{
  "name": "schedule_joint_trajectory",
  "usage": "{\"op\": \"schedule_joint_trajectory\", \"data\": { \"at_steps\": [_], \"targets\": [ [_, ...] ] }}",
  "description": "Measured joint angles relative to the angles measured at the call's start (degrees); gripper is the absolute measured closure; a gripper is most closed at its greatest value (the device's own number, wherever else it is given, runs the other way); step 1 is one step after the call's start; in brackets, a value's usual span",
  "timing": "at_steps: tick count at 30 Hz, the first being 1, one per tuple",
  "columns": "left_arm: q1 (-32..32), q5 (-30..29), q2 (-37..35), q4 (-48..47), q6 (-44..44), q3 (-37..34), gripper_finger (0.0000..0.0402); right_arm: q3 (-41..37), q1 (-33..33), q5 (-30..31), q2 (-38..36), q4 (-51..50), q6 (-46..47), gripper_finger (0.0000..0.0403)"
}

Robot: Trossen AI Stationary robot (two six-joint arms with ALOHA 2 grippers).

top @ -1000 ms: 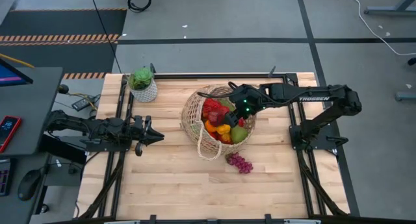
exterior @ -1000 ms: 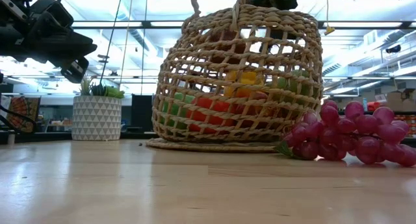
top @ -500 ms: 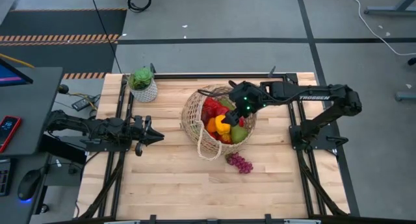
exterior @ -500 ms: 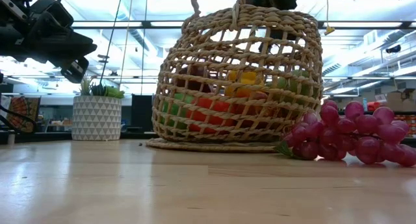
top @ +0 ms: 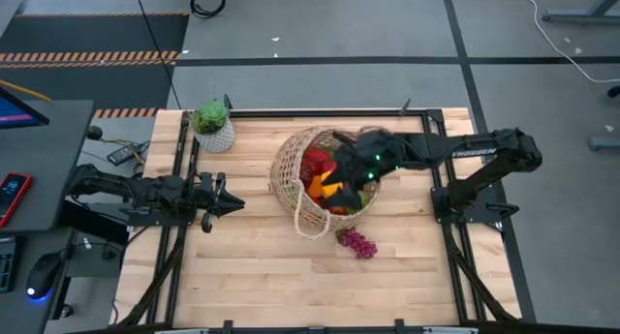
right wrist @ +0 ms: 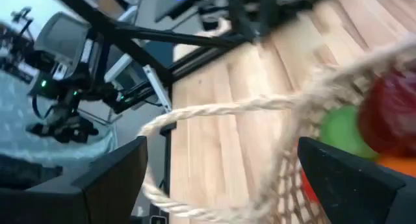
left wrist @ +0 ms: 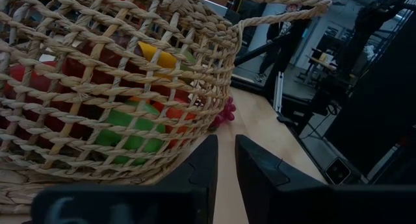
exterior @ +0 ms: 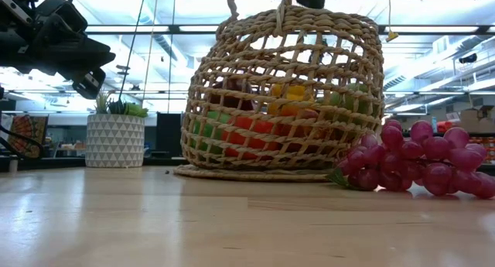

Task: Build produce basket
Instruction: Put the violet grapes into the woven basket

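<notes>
Two arms on my board, logged in turn. Right arm: stretched from its mount at the table's right edge across toward the middle, its right gripper [top: 341, 177] poised over the basket [top: 289, 169], fingers spread wide apart with nothing between them; my right wrist view looks past both dark fingers [right wrist: 97, 185] down at a loop handle [right wrist: 214, 113] and the weave below. Left arm: folded low along the left edge, the left gripper [top: 235, 204] pointing across the boards at the basket, well apart from it, jaws slightly open with nothing between them. Basket: upright near the table's centre, slightly toward the far side, holding the produce [top: 323, 177], red, yellow, orange and green pieces showing through the wicker in the low view. Grapes [top: 357, 243]: one purple bunch lying on the wood just outside the basket on its near side, touching nothing else that I can see. Potted plant [top: 213, 126]: white pot at the far left corner, clear of both arms. Open room: bare boards along the whole near half of the table [top: 262, 276] and between the left gripper and the basket wall.
</notes>
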Motion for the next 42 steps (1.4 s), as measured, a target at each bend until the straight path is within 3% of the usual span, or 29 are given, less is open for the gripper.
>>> {"op": "schedule_joint_trajectory", "data": {
  "at_steps": [6, 15, 25, 30, 35, 42],
  "targets": [
    [0.0, 0.0, 0.0, 0.0, 0.0, 0.0, 0.0341, 0.0, 6.1, 7.8, -0.3, -0.8, -1.8, 0.0004],
    [0.0, 0.0, 0.0, 0.0, 0.0, 0.0, 0.0344, 0.0, 14.1, 18.5, -0.3, -1.9, 4.5, 0.0004],
    [0.0, 0.0, 0.0, 0.0, 0.0, 0.0, 0.0341, 10.2, 22.8, 29.8, 0.0, -21.4, 18.6, 0.0004],
    [0.0, 0.0, 0.0, 0.0, 0.0, 0.0, 0.0341, 11.2, 26.8, 30.6, 0.0, -30.8, 27.3, 0.0004],
    [0.0, 0.0, 0.0, 0.0, 0.0, 0.0, 0.0346, 7.4, 31.0, 32.9, 0.3, -36.6, 32.4, 0.0004],
    [0.0, 0.0, 0.0, 0.0, 0.0, 0.0, 0.0339, -1.5, 38.9, 35.7, 0.3, -31.3, 40.2, 0.0004]
  ]
}}
